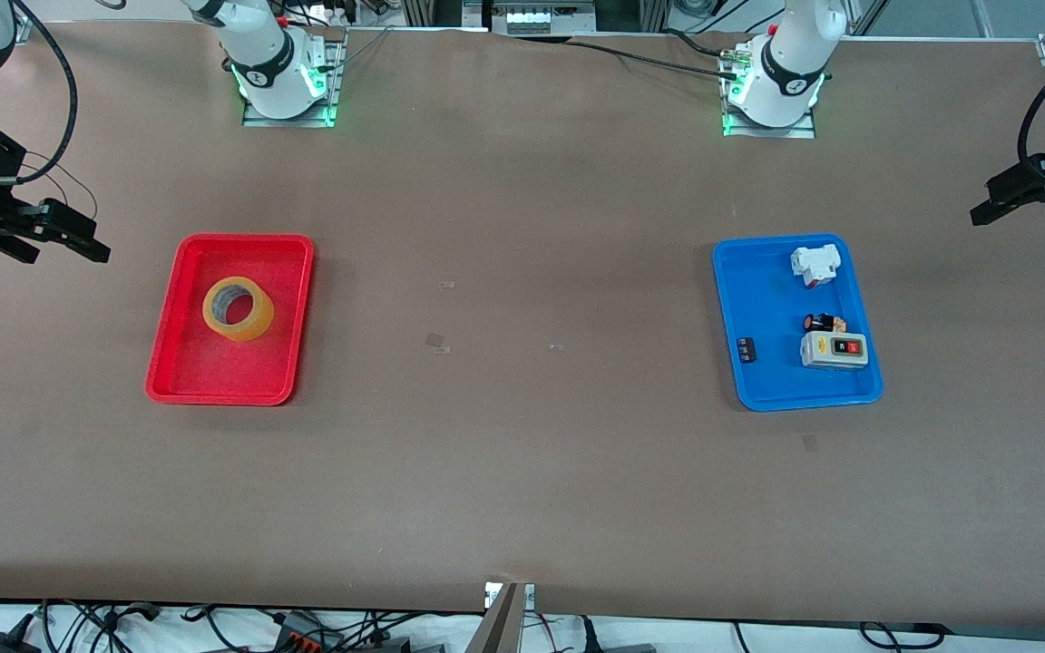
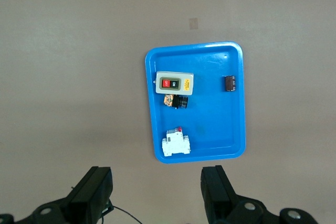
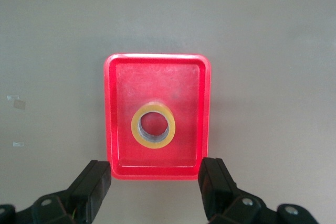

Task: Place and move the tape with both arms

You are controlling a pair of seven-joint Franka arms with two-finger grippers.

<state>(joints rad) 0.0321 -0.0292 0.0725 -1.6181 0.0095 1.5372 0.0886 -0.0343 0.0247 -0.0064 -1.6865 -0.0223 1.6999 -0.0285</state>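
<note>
tape [image 1: 239,309] flat in red tray [image 1: 169,363], both pincers [image 2: 157,195] [image 3: 155,192] gaping, aloft

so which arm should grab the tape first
Right. The tape lies in the red tray at the right arm's end; the open right gripper hangs beside that tray. The left gripper waits by the blue tray.

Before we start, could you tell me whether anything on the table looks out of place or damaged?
Nothing stands out: the tape lies flat in the red tray, and the blue tray holds its parts tidily.
</note>
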